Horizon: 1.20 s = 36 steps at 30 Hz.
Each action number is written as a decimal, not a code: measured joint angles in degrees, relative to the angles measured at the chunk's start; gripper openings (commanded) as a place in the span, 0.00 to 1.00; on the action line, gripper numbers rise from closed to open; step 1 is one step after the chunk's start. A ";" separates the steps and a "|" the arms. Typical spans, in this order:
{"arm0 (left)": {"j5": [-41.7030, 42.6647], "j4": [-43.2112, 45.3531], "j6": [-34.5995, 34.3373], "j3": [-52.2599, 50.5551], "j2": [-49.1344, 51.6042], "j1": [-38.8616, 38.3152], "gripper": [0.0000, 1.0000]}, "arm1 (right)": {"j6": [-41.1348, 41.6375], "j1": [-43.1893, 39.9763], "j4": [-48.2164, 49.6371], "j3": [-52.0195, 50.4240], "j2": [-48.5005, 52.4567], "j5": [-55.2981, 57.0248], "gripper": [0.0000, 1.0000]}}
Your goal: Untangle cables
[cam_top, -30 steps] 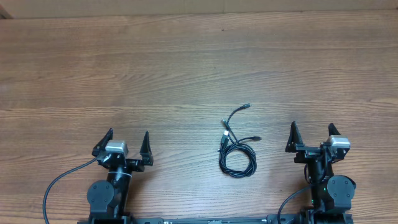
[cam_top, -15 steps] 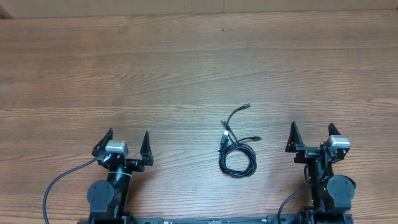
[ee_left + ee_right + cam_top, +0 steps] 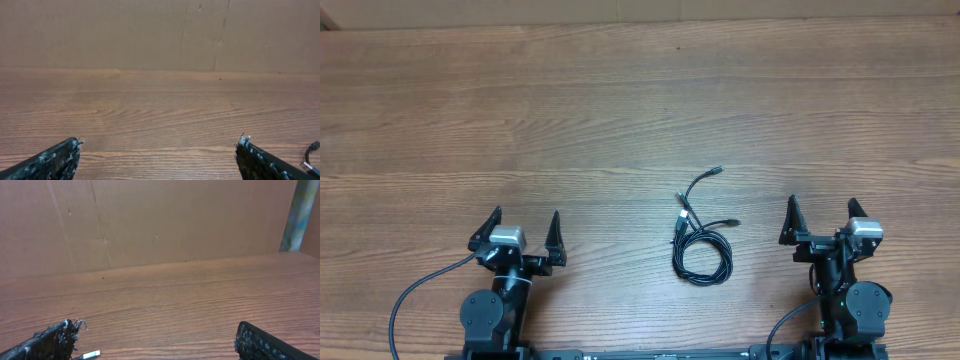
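I see the cables (image 3: pixel 700 240) lying on the wooden table (image 3: pixel 620 100), at about 4 o'clock from the middle of the overhead view. They sit between my two arms and nearer the right one. Most of the black cord is wound into a small coil (image 3: pixel 702 262) at the 6 o'clock end of the bundle. From the coil, loose ends fan out toward 12 and 2 o'clock. One plug (image 3: pixel 717 171) reaches farthest, up at 1 o'clock. A silver-tipped plug (image 3: pixel 682 212) points toward 12, and a third end (image 3: pixel 734 222) sticks out at 3 o'clock. The cords cross each other where they leave the coil, and I cannot tell which runs over which.

The left gripper (image 3: pixel 526 213) is at 9 o'clock from the bundle and well apart from it. Its jaws are spread wide and nothing is between them. In the left wrist view the left gripper (image 3: pixel 159 141) frames bare wood, and a bit of cable (image 3: pixel 310 155) shows at the 4 o'clock corner.

The right gripper (image 3: pixel 822 205) is at 3 o'clock from the bundle, near it but not touching. Its jaws are also released and hold nothing. In the right wrist view the right gripper (image 3: pixel 159 326) looks over open table, with a silver plug tip (image 3: pixel 90 355) just beside its left finger at 7 o'clock.

A cardboard wall (image 3: pixel 100 30) stands along the far edge at 12 o'clock.
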 measured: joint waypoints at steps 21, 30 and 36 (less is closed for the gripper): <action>-0.09 0.00 0.00 0.00 0.00 0.00 0.99 | 0.02 0.00 0.00 0.00 0.00 -0.02 1.00; 6.93 4.55 -1.31 -0.15 0.00 0.00 1.00 | 0.04 0.00 -0.02 0.00 0.00 -0.02 1.00; 15.85 2.91 -5.22 -0.02 0.00 0.00 1.00 | -0.02 0.00 -0.02 0.00 0.00 -0.02 1.00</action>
